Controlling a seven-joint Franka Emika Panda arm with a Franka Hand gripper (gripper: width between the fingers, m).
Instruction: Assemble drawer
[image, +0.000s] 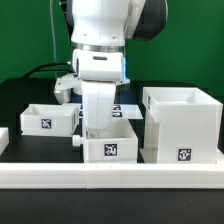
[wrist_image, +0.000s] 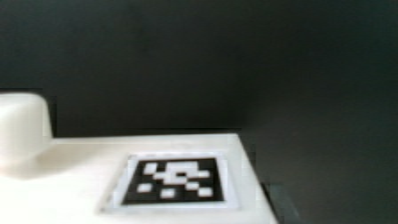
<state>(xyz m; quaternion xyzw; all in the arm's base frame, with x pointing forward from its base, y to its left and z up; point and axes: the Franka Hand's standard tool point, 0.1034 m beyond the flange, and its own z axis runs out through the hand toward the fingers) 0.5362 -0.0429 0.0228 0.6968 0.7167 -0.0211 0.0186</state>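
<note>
Three white drawer parts stand on the black table in the exterior view. A small tray (image: 45, 118) is at the left, a second small tray (image: 110, 146) is in the middle and the tall cube-like shell (image: 185, 125) is at the right. Each carries a black-and-white tag. My gripper (image: 98, 130) points straight down at the left wall of the middle tray, its fingertips below rim height. The tray's front wall hides how the jaws stand. The wrist view shows a blurred white surface with a tag (wrist_image: 178, 181) close below, and a white rounded shape (wrist_image: 22, 132) at one edge.
A long white border rail (image: 110, 176) runs along the front of the table. A tagged white piece (image: 124, 110) lies behind the middle tray, partly hidden by the arm. A cable (image: 45, 70) trails at the back left.
</note>
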